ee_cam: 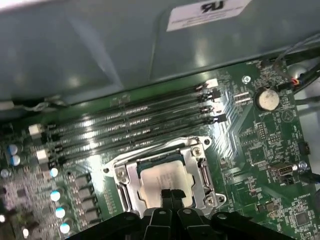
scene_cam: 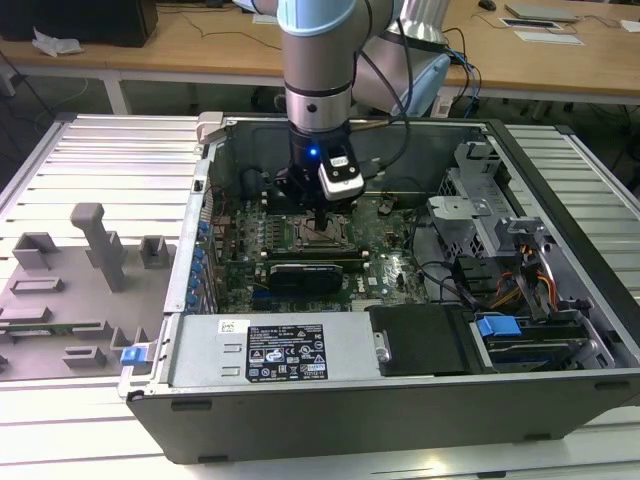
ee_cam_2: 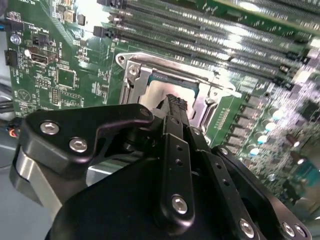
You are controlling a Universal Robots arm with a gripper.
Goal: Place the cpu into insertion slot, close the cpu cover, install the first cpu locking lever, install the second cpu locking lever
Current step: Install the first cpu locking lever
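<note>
Silvery-beige metal marks the cpu (ee_cam: pixel 161 178), which lies flat in the insertion slot (ee_cam: pixel 131 192) on the green motherboard (ee_cam: pixel 260 150), framed by the cpu cover (ee_cam: pixel 196 170). In both wrist views the cover seems to be lowered around the chip, though glare on the steel makes it hard to say whether it sits fully flat. The gripper (ee_cam: pixel 170 192) stands directly over the socket, its black fingers (ee_cam_2: pixel 175 107) drawn together with no gap visible between them and nothing held; the tips sit at or just above the chip's near edge. In the exterior view the arm reaches straight down into the open computer case (scene_cam: pixel 560 160), with the gripper (scene_cam: pixel 318 222) just above the socket and the black graphics card (scene_cam: pixel 305 272) just beside it. 4 long memory slots (ee_cam: pixel 135 125) run alongside the socket.

My judgement of the risks: if the tips press on the chip's lid off-centre, they could tilt it against the contact field. A cover not fully seated could spring up, and a sideways drift could snag the cover's edge.
</note>
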